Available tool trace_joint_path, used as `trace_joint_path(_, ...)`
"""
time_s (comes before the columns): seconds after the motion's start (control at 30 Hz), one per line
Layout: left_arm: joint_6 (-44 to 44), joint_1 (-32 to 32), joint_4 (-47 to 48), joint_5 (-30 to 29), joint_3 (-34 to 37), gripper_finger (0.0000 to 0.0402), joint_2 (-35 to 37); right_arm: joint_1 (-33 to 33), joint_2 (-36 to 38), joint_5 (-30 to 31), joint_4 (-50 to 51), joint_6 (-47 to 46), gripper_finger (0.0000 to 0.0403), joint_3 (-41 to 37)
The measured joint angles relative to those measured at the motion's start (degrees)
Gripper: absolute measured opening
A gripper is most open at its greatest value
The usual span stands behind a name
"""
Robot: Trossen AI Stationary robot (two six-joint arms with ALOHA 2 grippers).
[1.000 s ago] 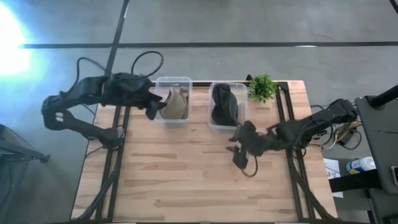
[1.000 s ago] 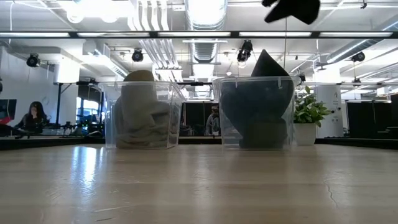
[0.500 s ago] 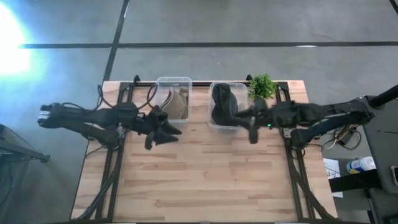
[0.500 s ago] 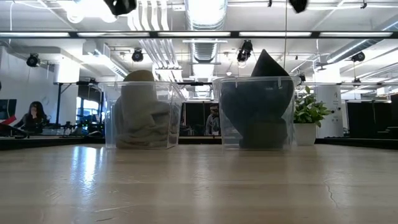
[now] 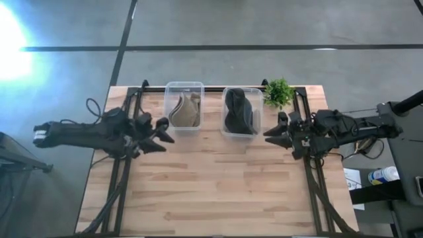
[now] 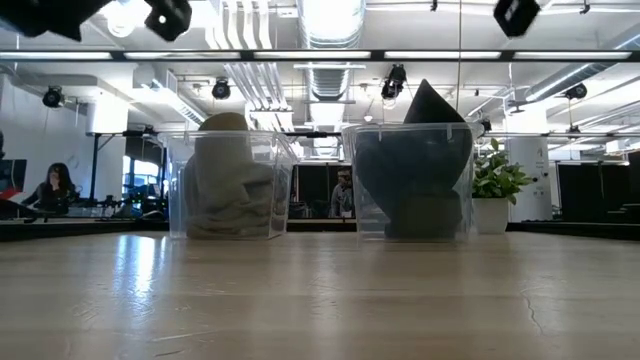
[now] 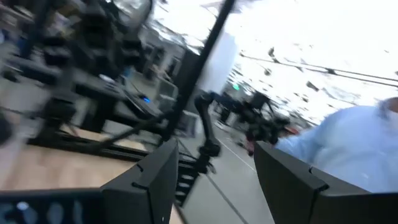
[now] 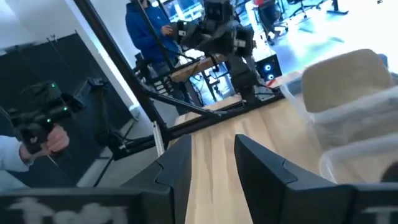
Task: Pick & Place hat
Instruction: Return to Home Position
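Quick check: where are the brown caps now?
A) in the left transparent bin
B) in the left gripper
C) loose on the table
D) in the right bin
A: the brown caps lie piled inside the left transparent bin, as seen from above and through its wall.

Left bin, right bin, plant lining far edge, tabletop bare nearer

We record both arms pulled back: the left gripper has left the left transparent bin, and the right gripper has moved off the middle of the desk toward its right edge.
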State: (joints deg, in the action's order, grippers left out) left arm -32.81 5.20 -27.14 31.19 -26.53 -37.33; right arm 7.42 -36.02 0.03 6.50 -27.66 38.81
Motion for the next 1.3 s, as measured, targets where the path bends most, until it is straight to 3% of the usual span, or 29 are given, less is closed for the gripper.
trace_joint_path(0.27, -0.7, 8.6, 0.2, 0.2, 8.5, 0.0204, 9.4, 0.0, 8.9, 6.4, -2.1, 0.7, 0.0119, -11.1)
trace_joint_path(0.5, -8.2, 8.9, -0.1, 0.0, 15.5, 0.0204, 12.9, 0.0, 13.7, 9.0, -2.3, -0.3, 0.0111, -16.4)
trace_joint_path(0.97, -9.2, 8.9, 0.5, -0.2, 26.0, 0.0204, 13.4, 0.1, 15.6, 9.2, 3.2, 7.1, 0.012, -30.6)
trace_joint_path(1.1, -9.3, 8.1, 10.7, -0.9, 25.9, 0.0204, 14.5, 0.0, 15.5, 9.0, 2.8, 7.2, 0.0123, -34.7)
trace_joint_path(1.3, -9.3, 5.2, 23.6, -1.7, 25.8, 0.0204, 22.5, 0.1, 12.7, 8.9, 1.9, 7.1, 0.0119, -33.1)
